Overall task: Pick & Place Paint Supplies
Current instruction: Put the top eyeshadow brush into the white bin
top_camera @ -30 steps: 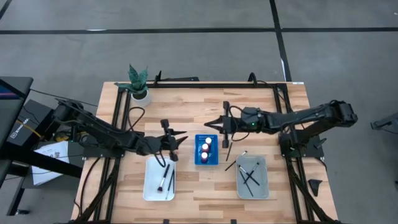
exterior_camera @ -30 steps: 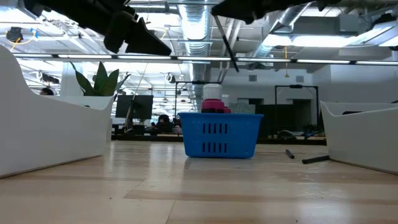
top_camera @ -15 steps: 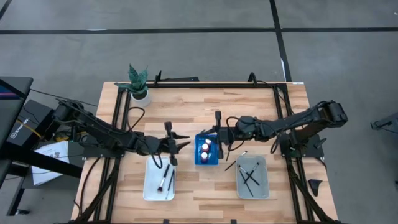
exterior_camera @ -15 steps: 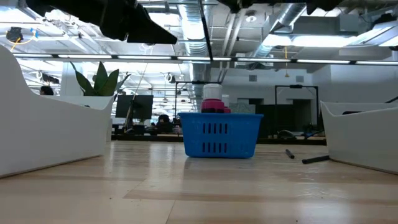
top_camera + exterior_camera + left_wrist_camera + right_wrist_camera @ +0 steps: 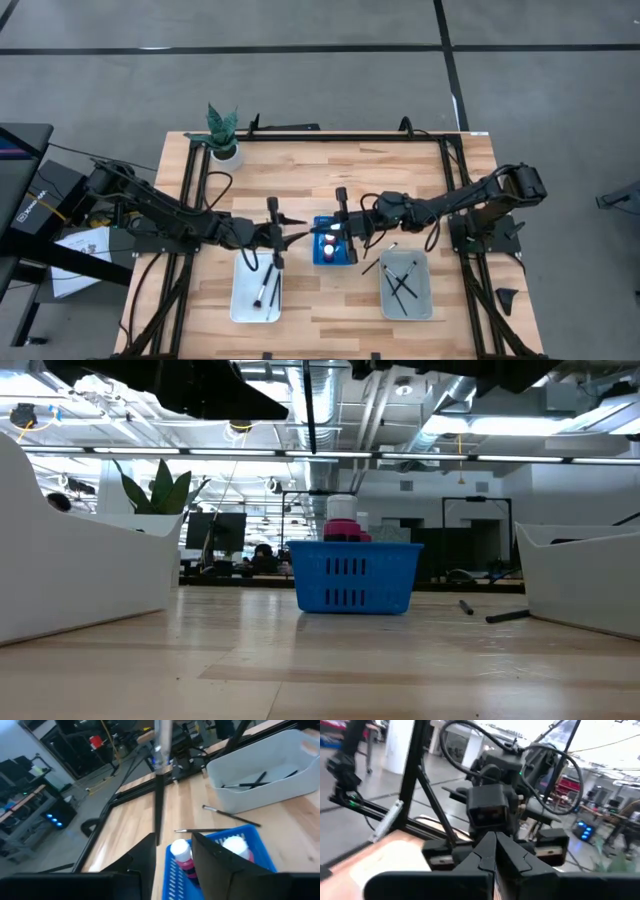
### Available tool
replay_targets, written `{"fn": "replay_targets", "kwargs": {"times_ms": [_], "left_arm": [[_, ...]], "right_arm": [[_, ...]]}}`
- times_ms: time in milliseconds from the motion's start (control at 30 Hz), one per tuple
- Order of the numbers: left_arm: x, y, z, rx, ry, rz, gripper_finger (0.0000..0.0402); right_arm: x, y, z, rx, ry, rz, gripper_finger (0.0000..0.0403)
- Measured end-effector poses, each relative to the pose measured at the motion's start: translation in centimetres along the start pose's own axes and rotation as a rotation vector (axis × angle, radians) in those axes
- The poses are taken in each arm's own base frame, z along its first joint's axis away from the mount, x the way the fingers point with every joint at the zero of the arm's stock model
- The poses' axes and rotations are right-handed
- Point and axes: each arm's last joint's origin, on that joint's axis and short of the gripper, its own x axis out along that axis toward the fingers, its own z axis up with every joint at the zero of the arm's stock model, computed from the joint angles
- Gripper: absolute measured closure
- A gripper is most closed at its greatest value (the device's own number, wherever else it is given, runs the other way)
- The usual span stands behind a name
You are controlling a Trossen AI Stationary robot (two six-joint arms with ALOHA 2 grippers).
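Note:
My right gripper (image 5: 344, 228) hovers over the blue rack (image 5: 332, 259) and is shut on a thin dark-handled brush (image 5: 158, 805). In the low view the brush (image 5: 309, 415) hangs straight down, high above the rack (image 5: 355, 575). Red paint bottles (image 5: 331, 240) with white caps stand in the rack. My left gripper (image 5: 290, 238) is open just left of the rack, level with the brush and facing it. In the left wrist view the brush stands beyond my left gripper (image 5: 172, 855), apart from its fingers. Other brushes lie in the two trays. My right gripper is shut on the brush's upper end, above the silver ferrule (image 5: 161, 751). The place of contact lies outside the left wrist view and is hidden by my own fingers (image 5: 487, 851) in the right wrist view. The brush hangs upright, lifted clear, with its dark handle pointing down.
A white tray (image 5: 243, 290) with brushes lies near-left of the rack, and a grey tray (image 5: 421, 300) with several brushes near-right. Loose brushes (image 5: 378, 262) lie on the wood between rack and grey tray. A potted plant (image 5: 223, 130) stands at the far left corner.
My right gripper has carried the brush nearer and slightly toward the table's left, from over the rack's far edge to above the rack, close to my left gripper. My left gripper has edged slightly nearer. The brush has swung from slanted to upright.

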Motion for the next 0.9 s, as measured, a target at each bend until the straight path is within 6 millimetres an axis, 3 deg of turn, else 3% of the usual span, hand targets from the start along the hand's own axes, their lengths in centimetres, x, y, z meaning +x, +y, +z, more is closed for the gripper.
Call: {"fn": "replay_targets", "kwargs": {"times_ms": [300,633,900], "left_arm": [[0.0,0.0,0.2,-0.01,-0.021,-0.003,0.0241],[-0.1,0.0,0.7,-0.035,-0.079,-0.036,0.0244],[-0.3,-0.3,0.9,-0.033,-0.093,-0.055,0.0248]], "right_arm": [[0.0,0.3,0.4,0.031,-0.043,0.053,0.0403],[3.0,0.6,-1.4,0.034,-0.036,0.104,0.0403],[3.4,-0.5,-1.2,0.037,-0.042,0.123,0.0403]]}}
